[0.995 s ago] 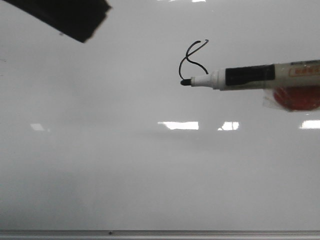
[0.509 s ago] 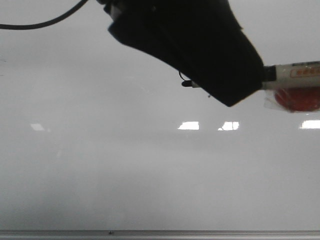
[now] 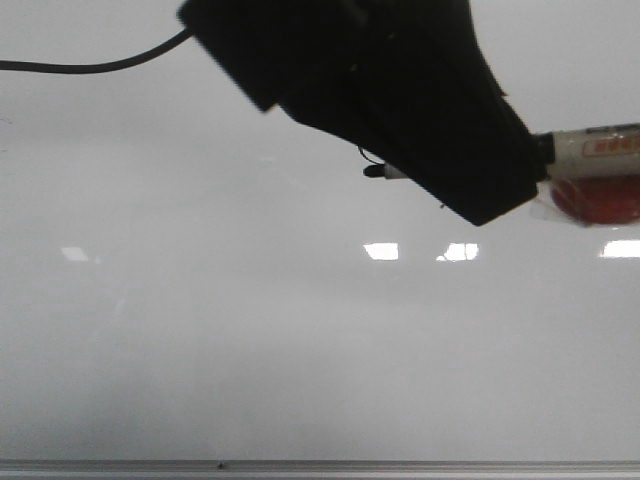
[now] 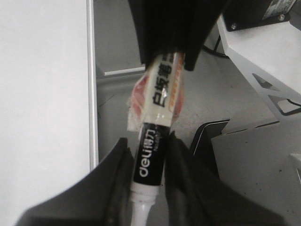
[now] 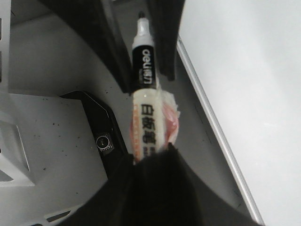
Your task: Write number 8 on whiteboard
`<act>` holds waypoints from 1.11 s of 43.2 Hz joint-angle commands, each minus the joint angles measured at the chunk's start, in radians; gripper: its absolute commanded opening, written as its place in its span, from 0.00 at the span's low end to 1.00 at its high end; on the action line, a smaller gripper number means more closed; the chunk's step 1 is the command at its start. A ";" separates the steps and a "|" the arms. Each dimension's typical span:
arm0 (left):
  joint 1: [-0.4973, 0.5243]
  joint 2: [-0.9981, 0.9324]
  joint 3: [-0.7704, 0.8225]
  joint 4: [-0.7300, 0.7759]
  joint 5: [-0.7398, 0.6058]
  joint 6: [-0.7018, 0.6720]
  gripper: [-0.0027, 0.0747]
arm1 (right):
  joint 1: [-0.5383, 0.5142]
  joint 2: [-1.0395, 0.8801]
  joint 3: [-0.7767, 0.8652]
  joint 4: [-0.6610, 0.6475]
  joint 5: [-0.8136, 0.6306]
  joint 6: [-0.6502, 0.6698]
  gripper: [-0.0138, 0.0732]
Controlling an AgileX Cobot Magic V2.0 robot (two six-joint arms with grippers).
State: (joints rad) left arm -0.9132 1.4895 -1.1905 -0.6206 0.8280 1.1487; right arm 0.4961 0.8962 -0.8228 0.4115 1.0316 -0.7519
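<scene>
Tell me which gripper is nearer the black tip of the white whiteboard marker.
Left: the left gripper flanks the black band just behind the tip; the right gripper holds the barrel's far end.

looks like a robotics lab / test setup, not a home. evidence: big glossy whiteboard (image 3: 250, 340) w/ thin grey metal frame fills the front view, and bright rectangular ceiling-light reflections (image 3: 380, 251) on it suggest overhead office/lab-type panel lighting. wrist views show a speckled grey floor (image 4: 207, 101) beside the board's edge, plus white metal bracket w/ triangular cutouts (image 4: 263, 61), i.e. rig hardware rather than furniture. black box w/ a round socket (image 5: 104, 141) sits on a pale grey panel (image 5: 51, 155) that's dusted w/ dark specks. loose black cable (image 3: 90, 66) runs across the front view. a branded whiteboard marker (image 4: 157, 122) w/ printed chinese text is the only stationery in sight.
</scene>
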 commanded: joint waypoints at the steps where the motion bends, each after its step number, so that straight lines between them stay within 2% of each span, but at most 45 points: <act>1: -0.006 -0.034 -0.035 -0.047 -0.037 -0.009 0.04 | 0.002 -0.010 -0.023 0.029 -0.035 -0.003 0.04; 3: -0.006 -0.034 -0.035 -0.047 -0.037 -0.009 0.01 | 0.002 -0.010 -0.023 0.029 -0.035 -0.003 0.07; 8: 0.003 -0.036 -0.035 -0.035 -0.037 -0.022 0.01 | -0.003 -0.010 -0.025 0.008 -0.022 -0.002 0.36; 11: 0.018 -0.053 -0.037 0.020 -0.037 -0.091 0.01 | -0.004 -0.024 -0.032 -0.030 0.005 0.027 0.57; 15: 0.041 -0.088 -0.037 0.174 -0.037 -0.253 0.01 | -0.004 -0.050 -0.045 -0.104 0.020 0.109 0.70; 19: 0.080 -0.139 -0.037 0.382 -0.037 -0.482 0.01 | -0.004 -0.088 -0.052 -0.189 0.018 0.218 0.71; 21: 0.116 -0.175 -0.037 0.532 -0.029 -0.674 0.01 | -0.004 -0.106 -0.052 -0.226 0.020 0.265 0.71; 24: 0.170 -0.216 -0.037 0.680 0.000 -0.884 0.01 | -0.004 -0.125 -0.052 -0.257 0.020 0.309 0.71; 30: 0.311 -0.288 -0.033 0.899 0.094 -1.175 0.01 | -0.004 -0.140 -0.052 -0.261 0.020 0.327 0.71; 34: 0.438 -0.319 -0.001 0.956 0.090 -1.261 0.01 | -0.004 -0.140 -0.052 -0.261 0.018 0.327 0.71; 40: 0.632 -0.331 0.075 0.934 -0.019 -1.339 0.01 | -0.004 -0.140 -0.052 -0.261 0.009 0.328 0.71; 45: 0.737 -0.309 0.159 0.857 -0.159 -1.343 0.01 | -0.004 -0.140 -0.052 -0.261 -0.005 0.329 0.71; 48: 0.766 -0.288 0.192 0.831 -0.227 -1.343 0.01 | -0.004 -0.140 -0.052 -0.261 -0.017 0.329 0.71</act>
State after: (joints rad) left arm -0.1822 1.2000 -1.0068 0.2454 0.7464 -0.1764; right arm 0.4969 0.7624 -0.8390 0.1491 1.0799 -0.4259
